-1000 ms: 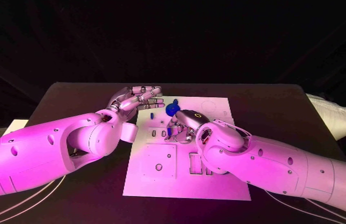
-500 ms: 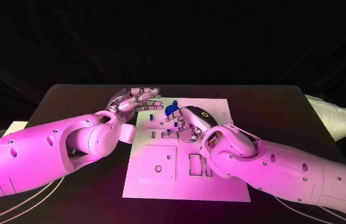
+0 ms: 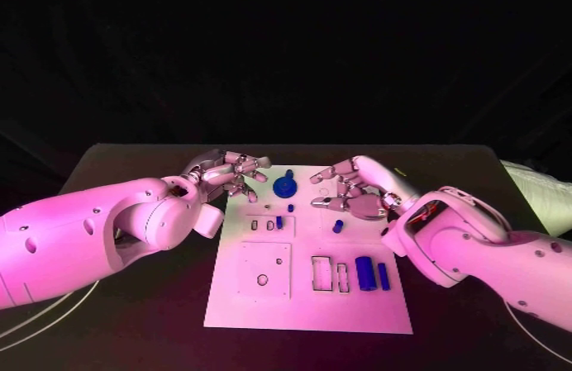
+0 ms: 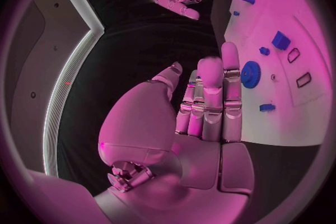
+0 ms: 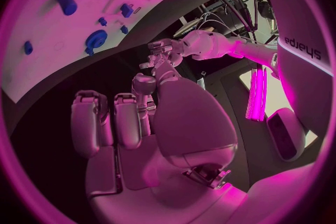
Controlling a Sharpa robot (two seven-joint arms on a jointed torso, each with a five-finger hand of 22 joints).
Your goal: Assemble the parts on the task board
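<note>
The white task board (image 3: 256,305) lies in the middle of the table. A blue gear (image 3: 286,187) sits near its far edge, with a small blue peg (image 3: 279,221) and another (image 3: 337,225) nearer the middle. Two blue cylinders lie side by side at the right. My left hand (image 3: 226,173) hovers at the board's far left corner, fingers apart and partly curled, holding nothing. The gear (image 4: 250,74) lies just past its fingertips. My right hand (image 3: 352,189) hangs above the board's far right part, fingers half curled and apart, empty.
The black table (image 3: 131,247) runs out on both sides of the board. A pale object (image 3: 536,185) lies at the table's right edge. Several empty cut-outs (image 3: 321,273) mark the board's near half.
My right hand has lifted off the board's middle and drawn back to the right, uncovering the blue pegs and cylinders. The left hand has barely moved.
</note>
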